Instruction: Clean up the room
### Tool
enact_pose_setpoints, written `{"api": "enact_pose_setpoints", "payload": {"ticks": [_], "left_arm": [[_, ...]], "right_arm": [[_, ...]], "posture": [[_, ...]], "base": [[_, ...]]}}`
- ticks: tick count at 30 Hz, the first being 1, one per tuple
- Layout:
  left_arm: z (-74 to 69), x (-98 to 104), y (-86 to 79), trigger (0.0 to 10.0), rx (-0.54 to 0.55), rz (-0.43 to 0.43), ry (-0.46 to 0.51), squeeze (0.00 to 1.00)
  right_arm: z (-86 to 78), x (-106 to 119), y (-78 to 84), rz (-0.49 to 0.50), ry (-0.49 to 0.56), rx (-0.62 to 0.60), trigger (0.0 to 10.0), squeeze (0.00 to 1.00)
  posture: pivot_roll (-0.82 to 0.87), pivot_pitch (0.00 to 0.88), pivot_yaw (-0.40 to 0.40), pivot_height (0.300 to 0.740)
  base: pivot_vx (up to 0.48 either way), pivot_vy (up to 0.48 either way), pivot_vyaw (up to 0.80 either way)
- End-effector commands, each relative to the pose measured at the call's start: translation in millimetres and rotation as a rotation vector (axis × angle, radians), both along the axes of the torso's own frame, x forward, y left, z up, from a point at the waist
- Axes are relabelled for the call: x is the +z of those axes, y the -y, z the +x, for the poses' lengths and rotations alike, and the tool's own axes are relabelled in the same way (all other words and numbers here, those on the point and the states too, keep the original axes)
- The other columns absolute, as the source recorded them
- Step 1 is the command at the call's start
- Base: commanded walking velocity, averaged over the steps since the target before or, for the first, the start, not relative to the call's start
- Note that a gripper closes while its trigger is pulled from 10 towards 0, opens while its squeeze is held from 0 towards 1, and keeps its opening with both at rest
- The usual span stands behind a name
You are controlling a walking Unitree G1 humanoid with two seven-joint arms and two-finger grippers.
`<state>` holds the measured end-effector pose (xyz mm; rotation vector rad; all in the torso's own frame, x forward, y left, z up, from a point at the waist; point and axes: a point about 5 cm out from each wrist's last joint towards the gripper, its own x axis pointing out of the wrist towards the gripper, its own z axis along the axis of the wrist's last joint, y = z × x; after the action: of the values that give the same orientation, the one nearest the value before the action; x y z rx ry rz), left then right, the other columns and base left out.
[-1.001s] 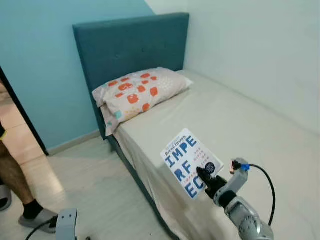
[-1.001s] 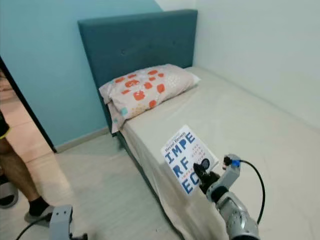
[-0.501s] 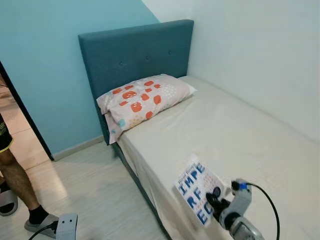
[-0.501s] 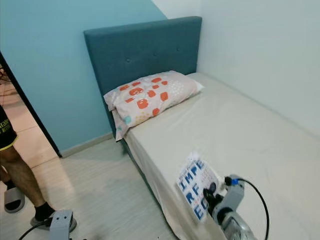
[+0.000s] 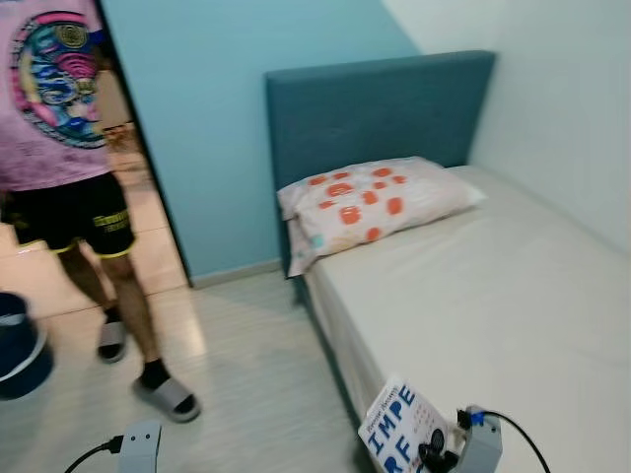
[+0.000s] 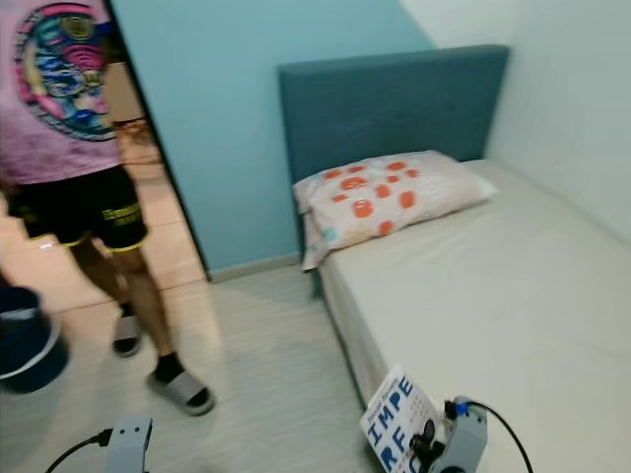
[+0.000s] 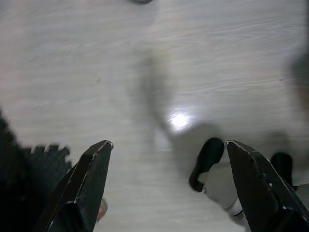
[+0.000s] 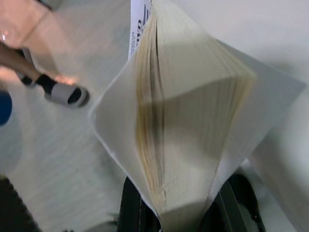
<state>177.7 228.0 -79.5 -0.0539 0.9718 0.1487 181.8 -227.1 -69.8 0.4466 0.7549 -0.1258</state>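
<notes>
book (image 5: 396, 434): paper, smooth white cover with blue print, yellowed page edges; headboard (image 5: 375, 103): matt teal cloth, buttoned; pillow (image 5: 380, 200): soft printed cloth; bed sheet (image 5: 513, 296): plain matt cloth; floor (image 5: 246, 374): pale wood-grain boards, slight sheen; left gripper (image 7: 166, 186) fingers (image 7: 89, 181): glossy black plastic

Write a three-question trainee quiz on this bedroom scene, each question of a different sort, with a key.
1. True or false: the right gripper is shut on the book.
2. What lies against the headboard? A) the pillow B) a blanket C) a towel
3. Fill in: the person stands on the robot's ____ side.

Key: 1 true; 2 A; 3 left.
</notes>
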Motion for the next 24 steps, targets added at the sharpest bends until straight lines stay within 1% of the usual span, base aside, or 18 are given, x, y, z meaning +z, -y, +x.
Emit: {"api": "enact_pose_setpoints", "payload": {"ticks": [1, 7, 9, 11, 12, 15, 17, 19, 21, 24], "left_arm": [[-0.6, -1, 0.9, 10.0, -0.010, 0.001, -0.009, 0.00], [-1.5, -1, 2.0, 10.0, -0.014, -0.002, -0.014, 0.00], [-4.2, -3, 2.8, 10.0, -0.025, -0.003, -0.024, 0.00], [-4.2, -3, 2.8, 10.0, -0.025, -0.003, -0.024, 0.00], [-5.1, -3, 2.9, 10.0, -0.028, -0.003, -0.028, 0.00], [-8.8, -5, 2.4, 10.0, -0.041, 0.003, -0.043, 0.00], [-9.8, -5, 2.3, 10.0, -0.043, 0.003, -0.046, 0.00], [-11.3, -6, 2.6, 10.0, -0.047, 0.003, -0.051, 0.00], [-11.3, -6, 2.6, 10.0, -0.047, 0.003, -0.051, 0.00], [-12.4, -6, 2.8, 10.0, -0.052, -0.002, -0.053, 0.00]], "right_arm": [[-3.8, -2, -0.2, -0.016, 0.005, -0.009, 10.0, 0.00], [-12.3, -7, -1.4, -0.020, -0.027, -0.014, 10.0, 0.00], [-21.0, -12, -2.2, -0.025, -0.058, -0.020, 10.0, 0.00], [-21.0, -12, -2.2, -0.025, -0.058, -0.020, 10.0, 0.00], [-23.5, -13, -2.6, -0.025, -0.066, -0.021, 10.0, 0.00], [-33.9, -17, 1.8, -0.053, -0.112, -0.050, 10.0, 0.00], [-36.9, -18, 3.3, -0.063, -0.130, -0.059, 10.0, 0.00], [-42.1, -20, 6.2, -0.084, -0.157, -0.081, 10.0, 0.00], [-42.1, -20, 6.2, -0.084, -0.157, -0.081, 10.0, 0.00], [-49.2, -23, 7.1, -0.095, -0.183, -0.098, 10.0, 0.00]], "posture": [[-0.03, 0.000, -0.011, 0.740], [-0.03, 0.000, -0.007, 0.740], [-0.03, 0.000, -0.006, 0.740], [-0.03, 0.000, -0.006, 0.740], [-0.03, 0.000, -0.006, 0.740], [-0.03, 0.000, -0.007, 0.740], [-0.03, 0.000, -0.007, 0.740], [-0.03, 0.000, -0.008, 0.740], [-0.03, 0.000, -0.008, 0.740], [-0.03, 0.000, -0.007, 0.740]], "base": [[0.000, 0.000, 0.76], [0.000, 0.000, 0.76], [0.000, 0.000, 0.76], [0.000, 0.000, 0.76], [0.000, 0.000, 0.76], [0.000, 0.000, 0.76], [0.000, 0.000, 0.65], [0.000, 0.000, 0.00], [0.000, 0.000, 0.00], [0.000, 0.000, 0.00]]}}
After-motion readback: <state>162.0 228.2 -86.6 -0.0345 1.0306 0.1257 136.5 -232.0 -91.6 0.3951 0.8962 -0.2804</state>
